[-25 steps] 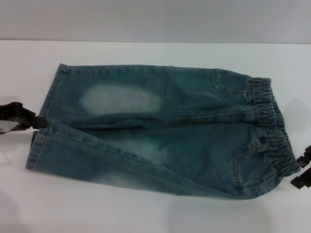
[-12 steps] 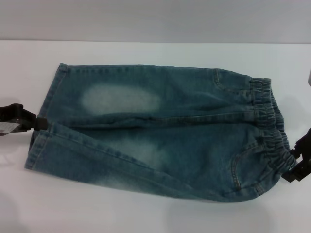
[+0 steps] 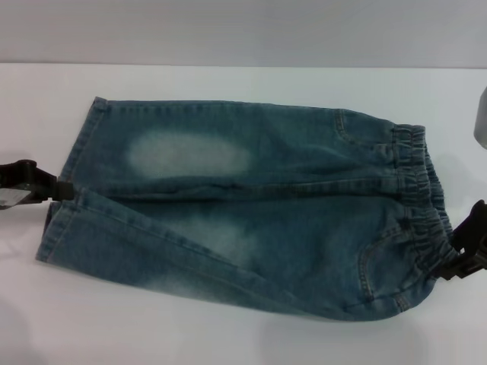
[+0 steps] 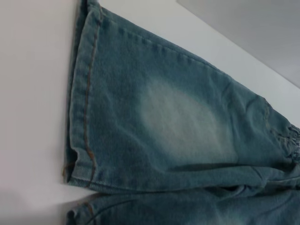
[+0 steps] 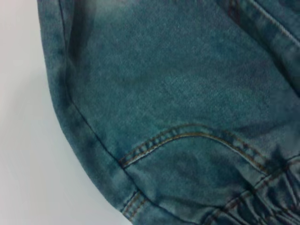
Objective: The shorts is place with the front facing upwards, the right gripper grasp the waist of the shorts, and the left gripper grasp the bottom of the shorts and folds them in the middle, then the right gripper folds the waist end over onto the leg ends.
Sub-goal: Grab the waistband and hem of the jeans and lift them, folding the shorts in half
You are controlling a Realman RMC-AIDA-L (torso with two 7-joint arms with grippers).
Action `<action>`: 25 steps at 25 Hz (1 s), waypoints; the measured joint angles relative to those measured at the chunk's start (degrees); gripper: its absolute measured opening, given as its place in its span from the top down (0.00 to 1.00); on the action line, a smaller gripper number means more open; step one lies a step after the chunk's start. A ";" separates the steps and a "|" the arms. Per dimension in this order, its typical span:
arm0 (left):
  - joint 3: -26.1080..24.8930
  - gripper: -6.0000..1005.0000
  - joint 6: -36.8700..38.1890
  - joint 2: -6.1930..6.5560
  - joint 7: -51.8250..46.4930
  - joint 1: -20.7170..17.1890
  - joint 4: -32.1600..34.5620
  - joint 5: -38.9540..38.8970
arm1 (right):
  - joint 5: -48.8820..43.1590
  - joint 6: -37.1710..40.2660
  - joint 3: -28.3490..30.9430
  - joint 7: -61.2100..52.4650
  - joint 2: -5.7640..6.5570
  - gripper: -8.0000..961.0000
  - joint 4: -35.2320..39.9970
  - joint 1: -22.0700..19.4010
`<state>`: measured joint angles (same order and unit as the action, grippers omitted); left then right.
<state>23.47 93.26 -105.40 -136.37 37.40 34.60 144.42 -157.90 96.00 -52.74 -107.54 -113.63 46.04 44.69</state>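
The blue denim shorts (image 3: 251, 205) lie flat on the white table (image 3: 228, 334), leg hems toward the left and elastic waist (image 3: 422, 198) toward the right. My left gripper (image 3: 57, 192) sits at the hem where the two legs meet, touching the cloth. The left wrist view shows the far leg's hem (image 4: 82, 108) and a faded patch. My right gripper (image 3: 464, 247) is at the near end of the waistband, open, its black fingers (image 3: 459, 268) against the gathered cloth. The right wrist view shows the pocket seam (image 5: 187, 136) and the waist corner close up.
The grey back wall (image 3: 243, 30) rises behind the table's far edge. Bare white tabletop lies in front of the shorts and beyond both ends. A grey object (image 3: 481, 114) shows at the right edge.
My right gripper has moved in onto the near end of the waistband, nudging that corner of the shorts leftward. The left gripper has stayed at the hem.
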 joint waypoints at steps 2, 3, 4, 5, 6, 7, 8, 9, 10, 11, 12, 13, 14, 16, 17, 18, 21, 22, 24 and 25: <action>-0.01 0.91 -0.06 0.12 -0.08 0.05 0.08 -0.03 | 0.02 -0.10 0.30 0.06 0.00 0.53 0.34 -0.14; -0.04 0.91 -0.10 0.17 -0.12 0.06 0.10 -0.05 | 0.03 -0.11 0.35 0.08 -0.01 0.57 0.53 -0.20; -0.09 0.91 -0.20 0.25 -0.18 0.10 0.10 -0.12 | 0.04 -0.13 0.36 0.08 0.00 0.62 0.75 -0.30; -0.14 0.91 -0.31 0.32 -0.21 0.13 0.11 -0.24 | 0.05 -0.13 0.36 0.09 -0.02 0.67 0.96 -0.44; -0.17 0.91 -0.44 0.37 -0.24 0.16 0.11 -0.44 | 0.05 -0.14 0.36 0.10 -0.05 0.72 1.19 -0.58; -0.17 0.91 -0.56 0.43 -0.27 0.19 0.12 -0.61 | 0.05 -0.26 0.36 0.18 -0.20 0.77 1.51 -0.86; -0.18 0.91 -0.84 0.51 -0.30 0.19 0.13 -0.94 | 0.05 -0.45 0.36 0.38 -0.37 0.82 1.82 -1.15; -0.18 0.91 -0.96 0.55 -0.32 0.19 0.13 -1.07 | 0.06 -0.63 0.36 0.59 -0.57 0.84 2.12 -1.47; -0.18 0.91 -1.37 0.64 -0.33 0.11 0.14 -1.53 | 0.11 -0.83 0.39 0.78 -0.71 0.86 2.25 -1.74; -0.18 0.91 -1.67 0.74 -0.34 -0.02 0.14 -1.89 | 0.29 -0.98 0.44 0.92 -0.83 0.88 2.34 -2.01; -0.18 0.91 -2.00 0.88 -0.34 -0.16 0.16 -2.28 | 0.70 -1.16 0.54 0.95 -0.90 0.90 2.38 -2.34; -0.20 0.91 -2.30 1.01 -0.34 -0.25 0.15 -2.71 | 1.53 -1.29 0.72 0.99 -0.92 0.92 2.42 -2.68; -0.31 0.90 -2.69 1.17 -0.34 -0.32 0.14 -3.15 | 2.51 -1.38 1.03 1.06 -0.94 0.95 2.49 -3.09; -0.82 0.90 -3.24 1.27 -0.37 -0.36 0.13 -3.71 | 5.23 -1.31 2.53 1.41 -0.86 0.99 2.81 -4.10; -1.21 0.90 -3.47 1.30 -0.39 -0.36 0.14 -3.96 | 6.87 -1.23 3.47 1.63 -0.66 0.99 2.95 -4.66; -1.74 0.90 -3.79 1.30 -0.37 -0.37 0.21 -4.30 | 9.15 -1.02 4.47 1.86 -0.38 0.99 3.02 -5.31; -2.48 0.90 -5.19 1.31 -0.15 -0.39 0.22 -5.82 | 15.88 -0.69 7.22 2.09 0.46 0.99 3.06 -7.64; -2.64 0.90 -5.79 1.30 -0.02 -0.39 0.22 -6.49 | 18.35 -0.65 8.29 2.13 0.69 0.99 3.06 -8.37; -2.78 0.90 -7.08 1.14 0.20 -0.40 0.21 -7.92 | 23.00 -0.89 10.33 2.23 0.93 0.99 2.89 -9.99; -2.81 0.90 -7.71 1.02 0.30 -0.38 0.22 -8.52 | 25.37 -1.23 11.43 2.28 0.95 0.99 2.73 -10.81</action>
<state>20.66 85.54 -104.37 -136.07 37.03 34.82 135.91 -132.52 94.78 -41.31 -105.25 -112.69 48.77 33.88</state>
